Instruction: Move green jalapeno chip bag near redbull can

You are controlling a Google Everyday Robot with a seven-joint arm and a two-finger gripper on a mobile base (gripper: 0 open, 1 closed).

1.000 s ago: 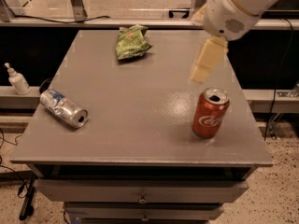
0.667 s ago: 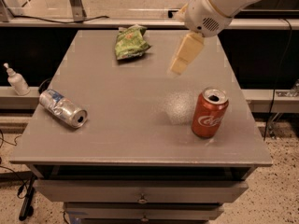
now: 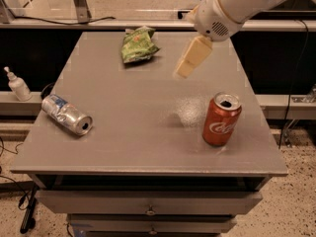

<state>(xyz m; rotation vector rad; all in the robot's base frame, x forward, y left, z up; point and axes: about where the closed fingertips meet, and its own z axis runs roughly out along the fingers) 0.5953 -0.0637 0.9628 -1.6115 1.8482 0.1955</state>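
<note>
The green jalapeno chip bag (image 3: 138, 44) lies crinkled at the far middle of the grey table (image 3: 148, 147). The redbull can (image 3: 66, 114), dented silver with blue patches, lies on its side near the table's left edge, mouth toward the front right. My gripper (image 3: 190, 60), cream-coloured, hangs above the table to the right of the bag, a hand's width from it and not touching it. It holds nothing that I can see.
A red cola can (image 3: 221, 119) stands upright at the right front of the table. A small white bottle (image 3: 18, 85) sits on a ledge left of the table. Drawers (image 3: 148, 206) are below the front edge.
My gripper has moved left and toward the far side, away from the red cola can and closer to the chip bag. The objects have not moved.
</note>
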